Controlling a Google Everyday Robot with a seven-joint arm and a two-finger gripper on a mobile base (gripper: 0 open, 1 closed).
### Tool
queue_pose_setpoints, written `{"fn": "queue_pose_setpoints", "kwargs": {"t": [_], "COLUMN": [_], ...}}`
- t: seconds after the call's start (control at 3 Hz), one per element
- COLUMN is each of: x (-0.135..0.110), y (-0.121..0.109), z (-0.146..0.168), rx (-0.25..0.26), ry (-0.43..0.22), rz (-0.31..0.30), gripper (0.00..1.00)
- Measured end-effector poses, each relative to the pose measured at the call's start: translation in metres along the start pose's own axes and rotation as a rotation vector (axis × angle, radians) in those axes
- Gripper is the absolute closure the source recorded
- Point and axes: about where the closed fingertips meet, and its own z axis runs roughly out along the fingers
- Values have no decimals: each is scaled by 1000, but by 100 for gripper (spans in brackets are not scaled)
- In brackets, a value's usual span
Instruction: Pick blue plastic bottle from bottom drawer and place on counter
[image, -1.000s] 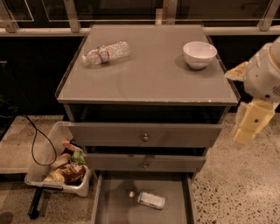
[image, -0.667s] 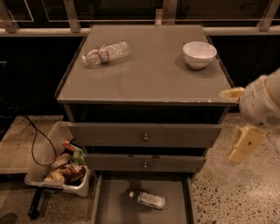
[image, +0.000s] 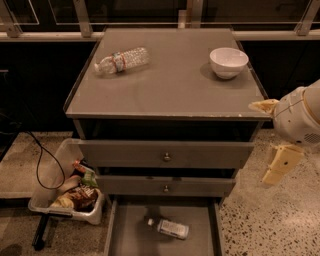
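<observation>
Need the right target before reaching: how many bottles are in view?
2. The crinkly clear bottle lies on the counter, left rear; the blue plastic bottle lies in the bottom drawer. The gripper hangs right of the cabinet.

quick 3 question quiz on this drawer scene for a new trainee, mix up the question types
1. True or false: the blue plastic bottle lies on the floor of the open bottom drawer.
2. What shares the counter with the crinkly bottle? A) a white bowl B) a mug C) a plate
3. Fill in: the tool hangs at the picture's ___ side, beside the cabinet, fingers apart, holding nothing.

Key: 1 true; 2 A; 3 right.
</observation>
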Motion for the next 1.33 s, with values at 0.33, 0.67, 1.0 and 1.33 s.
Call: {"fn": "queue_pose_setpoints", "kwargs": {"t": [0.33,0.67,1.0,1.33], "x": [-1,10,39,71], "y": [9,24,43,52], "z": [21,62,124,180], "rx": [-31,-36,-25,-17], "ry": [19,84,104,54], "rz": [5,18,45,76], "gripper": [0,0,0,0]}}
